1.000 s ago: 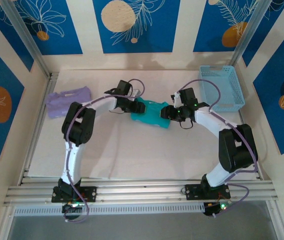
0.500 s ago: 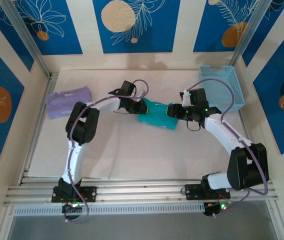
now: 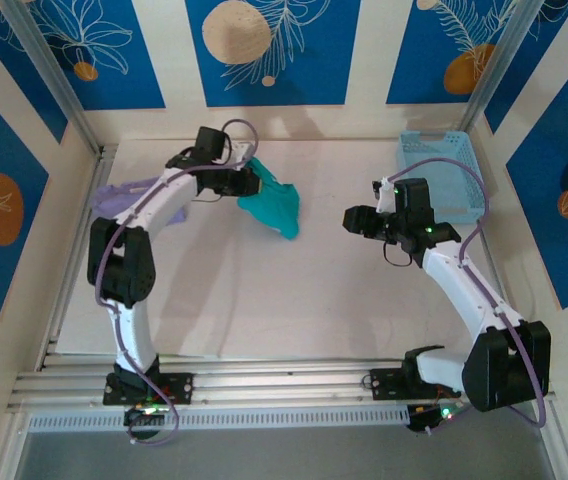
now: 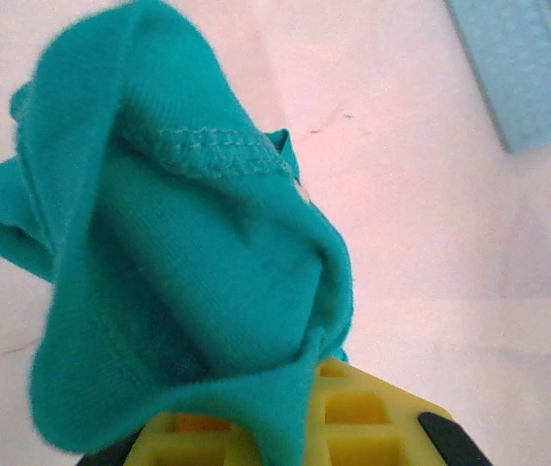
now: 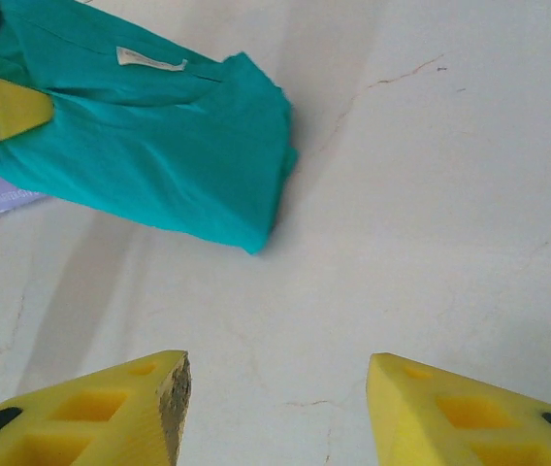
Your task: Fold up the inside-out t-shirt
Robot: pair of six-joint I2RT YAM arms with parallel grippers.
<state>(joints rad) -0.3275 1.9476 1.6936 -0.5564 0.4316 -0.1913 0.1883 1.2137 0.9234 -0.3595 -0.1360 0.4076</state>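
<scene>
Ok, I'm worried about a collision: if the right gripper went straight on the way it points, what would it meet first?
Probably bare table: the right gripper stands open, and the t-shirt, held by the left gripper, sits off to the side of that line. Depth is unclear.

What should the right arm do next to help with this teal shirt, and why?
Probably bring the right pincer across to grasp the free lower corner of the t-shirt. The left pincer is shut on bunched fabric, the right is open and apart, so spreading likely needs a second grip.
</scene>
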